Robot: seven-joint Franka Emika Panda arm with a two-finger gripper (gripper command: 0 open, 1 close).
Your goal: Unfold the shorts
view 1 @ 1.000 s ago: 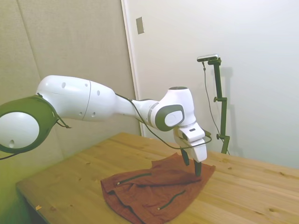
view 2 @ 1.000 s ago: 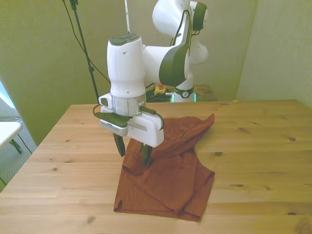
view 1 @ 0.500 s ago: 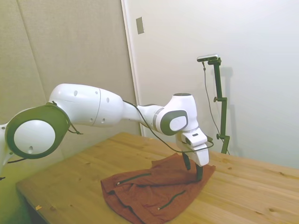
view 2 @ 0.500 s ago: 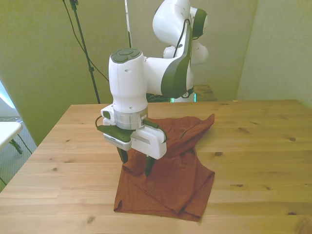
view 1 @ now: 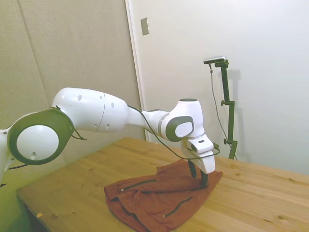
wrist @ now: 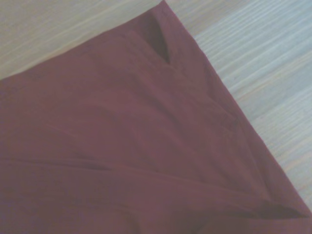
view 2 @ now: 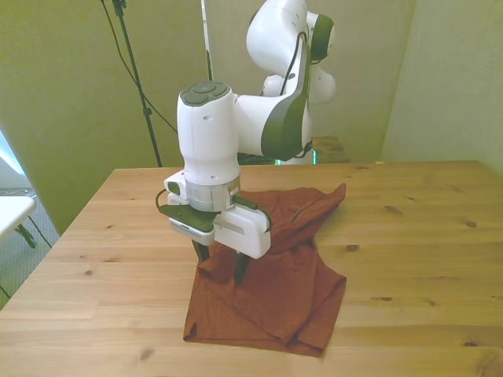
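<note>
Clearly, the jaws are spread apart, both dark fingertips [view 2: 239,273] pressed down onto the shorts [view 2: 275,275] near their edge on the front view's left. Nothing is clamped between them. The rust-red shorts are seen lying folded and rumpled on the wooden counter [view 2: 409,236].

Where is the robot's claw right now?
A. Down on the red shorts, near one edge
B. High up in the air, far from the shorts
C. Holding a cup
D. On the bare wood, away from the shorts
A. The claw reaches down with its dark fingertips on the rust-red shorts, close to the edge on the front view's left, with its two fingers spread apart.
</note>
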